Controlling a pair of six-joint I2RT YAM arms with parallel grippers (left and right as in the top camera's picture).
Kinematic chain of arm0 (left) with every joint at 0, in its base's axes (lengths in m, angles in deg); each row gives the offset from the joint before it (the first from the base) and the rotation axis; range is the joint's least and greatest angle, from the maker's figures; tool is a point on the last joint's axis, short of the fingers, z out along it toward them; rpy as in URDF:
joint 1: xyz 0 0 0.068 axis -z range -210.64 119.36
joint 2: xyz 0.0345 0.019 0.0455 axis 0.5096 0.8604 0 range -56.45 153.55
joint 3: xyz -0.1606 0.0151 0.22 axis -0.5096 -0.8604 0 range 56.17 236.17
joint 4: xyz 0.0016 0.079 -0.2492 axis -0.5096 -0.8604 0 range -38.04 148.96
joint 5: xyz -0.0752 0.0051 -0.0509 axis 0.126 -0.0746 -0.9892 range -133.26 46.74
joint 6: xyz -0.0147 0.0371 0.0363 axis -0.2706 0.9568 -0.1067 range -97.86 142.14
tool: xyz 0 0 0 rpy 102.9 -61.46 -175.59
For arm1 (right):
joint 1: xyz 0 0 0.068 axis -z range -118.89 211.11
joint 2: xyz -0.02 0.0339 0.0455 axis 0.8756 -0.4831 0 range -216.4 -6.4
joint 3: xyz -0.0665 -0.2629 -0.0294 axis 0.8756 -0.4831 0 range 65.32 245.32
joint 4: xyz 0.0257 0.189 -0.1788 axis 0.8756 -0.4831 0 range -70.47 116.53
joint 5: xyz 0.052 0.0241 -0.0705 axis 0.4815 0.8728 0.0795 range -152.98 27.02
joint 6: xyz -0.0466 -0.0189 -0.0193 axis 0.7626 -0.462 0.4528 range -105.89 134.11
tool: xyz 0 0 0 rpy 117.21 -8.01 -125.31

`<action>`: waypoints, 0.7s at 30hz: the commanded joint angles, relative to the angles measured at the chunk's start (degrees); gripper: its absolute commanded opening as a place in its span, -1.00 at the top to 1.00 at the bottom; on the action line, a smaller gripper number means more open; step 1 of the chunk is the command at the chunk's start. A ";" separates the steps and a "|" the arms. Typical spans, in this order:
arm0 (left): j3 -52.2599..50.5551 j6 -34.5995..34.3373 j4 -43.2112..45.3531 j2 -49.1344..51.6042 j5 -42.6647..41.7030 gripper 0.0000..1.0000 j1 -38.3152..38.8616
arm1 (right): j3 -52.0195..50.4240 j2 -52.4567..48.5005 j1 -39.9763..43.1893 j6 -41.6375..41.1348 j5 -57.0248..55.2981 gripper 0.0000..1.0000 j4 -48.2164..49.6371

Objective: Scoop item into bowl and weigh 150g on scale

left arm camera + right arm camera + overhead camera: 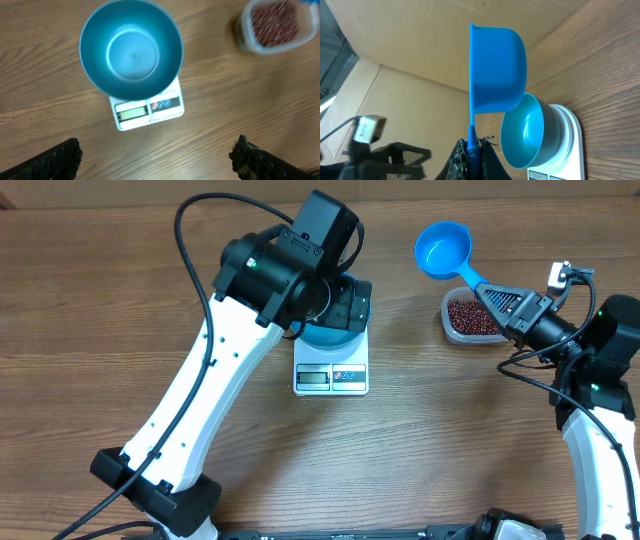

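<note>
Bowl (131, 50): round, deep, bright blue, empty; upright on the scale, below and ahead of the left gripper (157, 159).
Scale (149, 110): flat, white, square; display edge exposed.
Beans (472, 315): tiny, dark red-brown, loose heap; well below the right gripper (497, 296).

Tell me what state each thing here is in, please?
bowl: empty, sitting on the scale.
scale: carrying the bowl, reading illegible.
scoop: empty, held in the air.
tub: open, holding beans.
left tool: open, empty, above the bowl.
right tool: shut on the scoop's handle.
</note>
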 commanded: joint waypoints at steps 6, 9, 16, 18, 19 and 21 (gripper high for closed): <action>-9.62 4.44 2.93 -0.26 1.27 -0.99 -0.20 | 1.09 -0.09 0.37 -2.36 1.68 0.93 0.76; -11.47 5.60 3.85 -0.26 0.74 -0.99 -0.20 | 1.09 -0.09 0.37 -3.58 0.24 0.93 0.33; -11.82 8.87 7.89 -0.26 -0.17 -0.99 -0.20 | 1.09 -0.09 0.20 -4.11 -6.32 0.93 -0.15; -11.82 9.14 8.61 -0.26 -0.17 -0.99 -0.22 | 1.09 -0.09 0.20 -4.92 -8.79 0.92 -0.92; -11.82 9.55 8.92 -0.26 -0.15 -0.99 -0.26 | 1.09 -0.09 0.20 -5.07 -10.27 0.93 -1.44; -11.82 10.62 9.38 -0.26 -0.15 -0.99 -0.26 | 1.09 -0.09 0.22 -5.14 -13.14 0.92 -2.93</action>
